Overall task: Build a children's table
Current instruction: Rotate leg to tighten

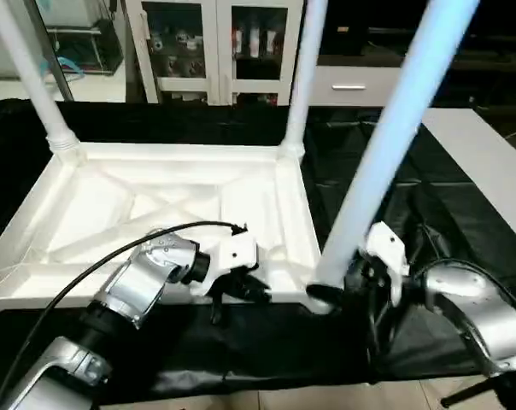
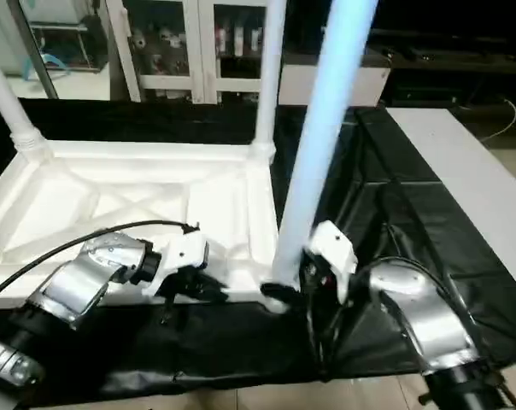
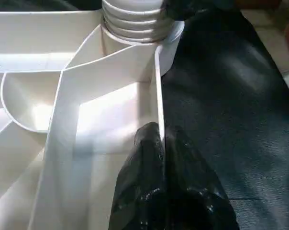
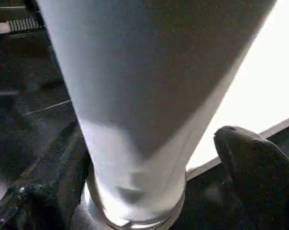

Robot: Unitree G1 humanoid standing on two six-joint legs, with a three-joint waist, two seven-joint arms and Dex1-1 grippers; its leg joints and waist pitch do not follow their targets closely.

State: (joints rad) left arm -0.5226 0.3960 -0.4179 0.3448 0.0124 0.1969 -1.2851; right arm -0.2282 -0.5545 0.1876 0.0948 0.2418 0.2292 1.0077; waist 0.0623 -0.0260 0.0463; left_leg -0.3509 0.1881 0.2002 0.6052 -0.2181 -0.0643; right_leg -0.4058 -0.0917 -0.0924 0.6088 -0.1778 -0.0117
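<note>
The upturned white plastic rectangular tabletop lies on black cloth. The left gripper, pinched shut on its near rim, steadies it. The long tapered white leg stands almost upright in the near corner socket, between the right gripper's spread fingers, the nearer arm.

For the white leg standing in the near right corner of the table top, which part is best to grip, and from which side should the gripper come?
Grip the near right leg low on its round shaft, just above the corner socket, coming level from the outer right side, where the right gripper already is. The table top blocks the other side. The leg leans, so a low hold probably steers it best.
</note>
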